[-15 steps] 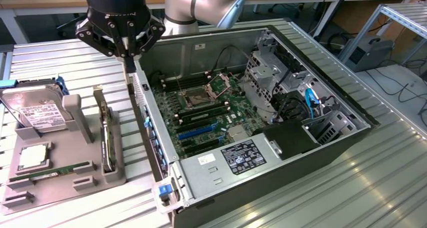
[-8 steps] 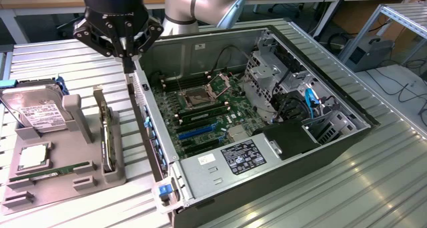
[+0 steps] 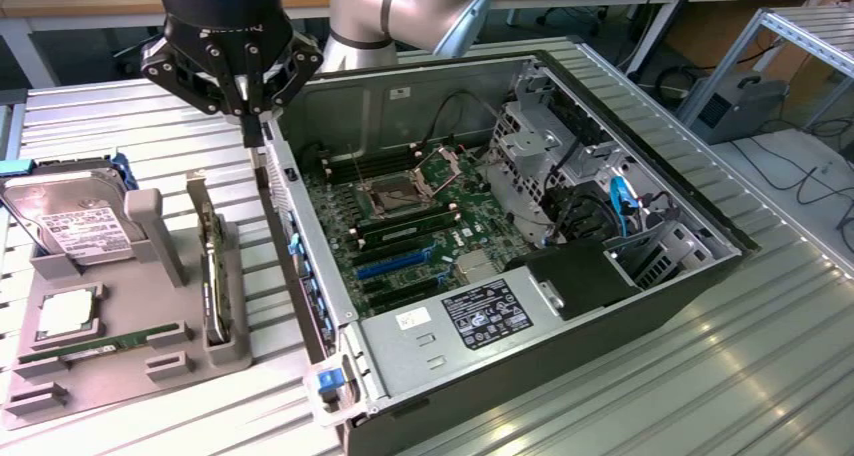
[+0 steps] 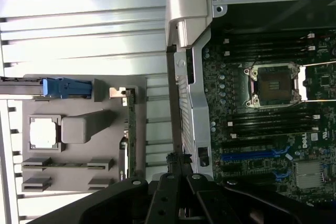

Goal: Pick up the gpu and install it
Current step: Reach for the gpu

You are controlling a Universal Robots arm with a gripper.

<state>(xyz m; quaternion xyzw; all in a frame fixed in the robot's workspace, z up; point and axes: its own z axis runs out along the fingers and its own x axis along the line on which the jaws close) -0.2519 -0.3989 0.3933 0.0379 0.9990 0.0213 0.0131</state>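
Gpu: set on edge in the gray holder, in the slot nearest the case, untouched. Gripper: fingers together, nothing between them, pointing down at the far end of the case wall that faces the holder, near the gpu's far end but apart from it. Contact with the wall cannot be told. Hard drive: propped upright at the holder's far end, toward the exterior view's left. CPU: flat in its recess in the holder. Memory stick: on edge in the holder's slotted supports. Case: open on its side on the slatted table, motherboard exposed.
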